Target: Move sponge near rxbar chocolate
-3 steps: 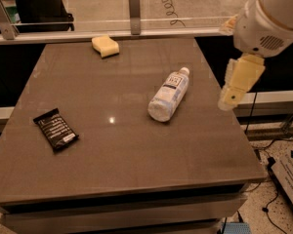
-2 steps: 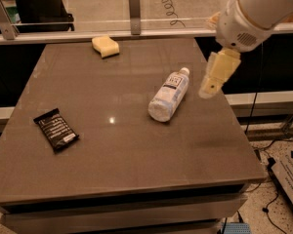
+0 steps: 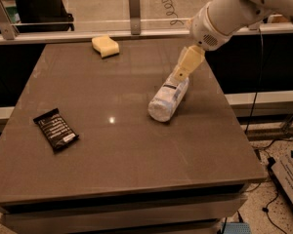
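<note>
The pale yellow sponge (image 3: 105, 46) lies at the far edge of the brown table (image 3: 122, 145), left of centre. The black rxbar chocolate (image 3: 55, 128) lies flat near the table's left side, well apart from the sponge. My gripper (image 3: 183, 68), with cream-yellow fingers, hangs from the white arm at the upper right. It is over the cap end of a clear plastic bottle (image 3: 168, 99), to the right of the sponge.
The bottle lies on its side right of the table's centre. A metal rail with posts (image 3: 134, 4) runs behind the far edge. Cables and floor (image 3: 278, 179) lie to the right of the table.
The arm and gripper have moved left from beyond the table's right edge to above the bottle's cap end. The sponge, the bar and the bottle have not moved.
</note>
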Controlling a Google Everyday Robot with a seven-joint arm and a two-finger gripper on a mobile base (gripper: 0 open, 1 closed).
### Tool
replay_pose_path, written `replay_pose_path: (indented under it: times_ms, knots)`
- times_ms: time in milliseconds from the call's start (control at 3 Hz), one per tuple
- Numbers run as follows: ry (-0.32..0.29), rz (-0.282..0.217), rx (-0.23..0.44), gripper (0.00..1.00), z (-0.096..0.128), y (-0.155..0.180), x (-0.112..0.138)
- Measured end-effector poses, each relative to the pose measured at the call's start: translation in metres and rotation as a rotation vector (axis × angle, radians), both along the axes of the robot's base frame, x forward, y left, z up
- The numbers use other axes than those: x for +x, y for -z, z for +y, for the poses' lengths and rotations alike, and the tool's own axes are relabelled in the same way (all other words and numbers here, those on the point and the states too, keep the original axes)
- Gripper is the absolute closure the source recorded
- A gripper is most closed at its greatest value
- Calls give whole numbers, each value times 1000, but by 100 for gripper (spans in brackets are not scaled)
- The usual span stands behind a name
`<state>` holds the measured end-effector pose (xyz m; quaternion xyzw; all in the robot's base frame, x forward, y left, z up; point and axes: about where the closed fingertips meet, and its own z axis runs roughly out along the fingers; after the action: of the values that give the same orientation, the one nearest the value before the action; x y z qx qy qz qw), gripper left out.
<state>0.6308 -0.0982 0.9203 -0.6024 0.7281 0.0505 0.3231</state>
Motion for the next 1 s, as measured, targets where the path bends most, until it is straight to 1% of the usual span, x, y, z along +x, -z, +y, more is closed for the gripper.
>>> replay_pose_path:
  times_ms: [333,667,1000]
  knots:
    - [53,32,89,0,17,15,47]
    - [52,33,89,0,17,15,47]
    - [54,13,146,0,25,16,63]
